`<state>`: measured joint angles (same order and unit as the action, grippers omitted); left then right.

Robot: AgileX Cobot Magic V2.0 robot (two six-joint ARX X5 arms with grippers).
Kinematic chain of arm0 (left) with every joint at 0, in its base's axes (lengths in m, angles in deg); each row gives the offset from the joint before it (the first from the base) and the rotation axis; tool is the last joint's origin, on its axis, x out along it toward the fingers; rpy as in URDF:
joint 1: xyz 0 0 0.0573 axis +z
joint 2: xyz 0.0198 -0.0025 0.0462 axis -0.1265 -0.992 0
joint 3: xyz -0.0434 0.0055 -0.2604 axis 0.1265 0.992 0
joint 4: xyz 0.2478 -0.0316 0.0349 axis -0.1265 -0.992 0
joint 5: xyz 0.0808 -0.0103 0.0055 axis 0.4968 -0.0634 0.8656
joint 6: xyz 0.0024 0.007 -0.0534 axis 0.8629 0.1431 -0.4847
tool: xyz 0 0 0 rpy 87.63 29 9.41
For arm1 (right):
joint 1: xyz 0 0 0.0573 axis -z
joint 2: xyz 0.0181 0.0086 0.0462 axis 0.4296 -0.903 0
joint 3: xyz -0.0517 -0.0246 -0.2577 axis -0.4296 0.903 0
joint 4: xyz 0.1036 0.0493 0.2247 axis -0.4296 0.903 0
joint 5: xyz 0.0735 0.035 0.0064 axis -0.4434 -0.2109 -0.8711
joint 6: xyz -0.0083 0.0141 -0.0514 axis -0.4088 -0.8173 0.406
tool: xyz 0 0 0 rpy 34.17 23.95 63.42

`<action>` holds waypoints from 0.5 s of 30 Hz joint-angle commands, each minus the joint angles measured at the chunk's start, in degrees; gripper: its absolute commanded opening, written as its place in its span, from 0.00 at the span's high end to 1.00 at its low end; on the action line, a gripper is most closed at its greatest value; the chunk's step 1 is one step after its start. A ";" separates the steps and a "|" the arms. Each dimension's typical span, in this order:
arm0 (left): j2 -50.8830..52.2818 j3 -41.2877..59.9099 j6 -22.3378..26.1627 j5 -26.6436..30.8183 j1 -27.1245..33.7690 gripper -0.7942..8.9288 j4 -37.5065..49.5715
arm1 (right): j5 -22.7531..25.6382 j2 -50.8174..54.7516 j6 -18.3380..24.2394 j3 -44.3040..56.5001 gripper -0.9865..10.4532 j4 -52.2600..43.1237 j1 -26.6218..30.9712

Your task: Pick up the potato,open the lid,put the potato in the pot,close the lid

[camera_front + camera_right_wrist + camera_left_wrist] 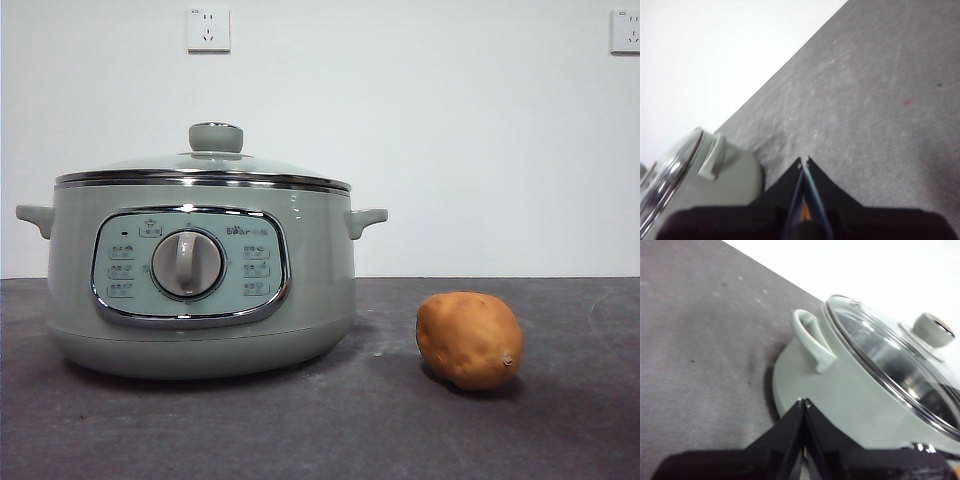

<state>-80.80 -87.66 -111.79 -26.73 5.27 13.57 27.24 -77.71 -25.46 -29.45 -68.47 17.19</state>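
Note:
The pale sage-green pot [200, 290] stands on the dark table at the left in the front view, with the glass lid [205, 165] on it and its green knob [216, 136] on top. The orange-brown potato [469, 340] lies on the table to the right of the pot. My left gripper [803, 401] is shut and empty, above the table beside the pot's side handle [811, 340]; the lid [890, 355] shows there too. My right gripper [804, 160] is shut and empty above the table; the pot [705, 185] shows at one side. A sliver of orange shows between its jaws.
The dark grey table [560, 430] runs to a white wall with two power sockets [208, 29]. Neither arm shows in the front view.

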 commanded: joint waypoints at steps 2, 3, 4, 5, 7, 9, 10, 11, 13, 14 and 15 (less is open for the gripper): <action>0.11 -1.81 2.93 -1.99 0.11 0.92 -0.26 | -1.92 -0.52 3.43 -2.29 0.92 2.40 -0.07; 0.11 -2.71 3.34 -1.99 0.11 0.92 -0.96 | -2.21 -0.94 4.07 -2.99 0.92 2.51 -0.07; 0.02 -3.85 4.04 -2.01 0.11 0.92 -1.84 | -2.21 -1.55 4.63 -3.89 0.92 2.69 -0.07; -0.22 -5.11 4.39 -2.01 0.11 0.92 -2.73 | -2.21 -2.14 5.25 -4.94 0.92 3.04 -0.07; -0.81 -7.72 5.29 -2.05 0.11 0.92 -4.90 | -2.16 -3.80 6.82 -7.17 0.92 3.76 -0.07; -2.29 -10.80 7.08 -2.64 0.11 0.92 -7.04 | -2.16 -6.05 8.79 -9.97 0.92 4.61 -0.07; -3.08 -12.11 7.78 -3.10 0.11 0.92 -7.82 | -2.16 -7.17 9.77 -11.30 0.92 5.14 -0.07; -4.15 -13.64 8.68 -3.43 0.11 0.92 -8.79 | -2.19 -8.52 10.95 -12.92 0.92 5.86 -0.07; -6.43 -16.61 10.16 -3.76 0.11 0.92 -10.91 | -2.21 -11.30 13.29 -16.20 0.92 7.26 -0.07; -7.78 -18.23 11.41 -4.37 0.11 0.92 -11.85 | -2.23 -12.90 14.53 -18.01 0.92 7.98 -0.07; -9.31 -19.78 12.68 -4.92 0.11 0.92 -12.63 | -2.19 -14.51 15.82 -19.93 0.92 8.83 -0.07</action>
<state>-89.24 -106.37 -102.52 -31.08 5.27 1.03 25.16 -91.02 -13.33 -47.68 -59.68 17.19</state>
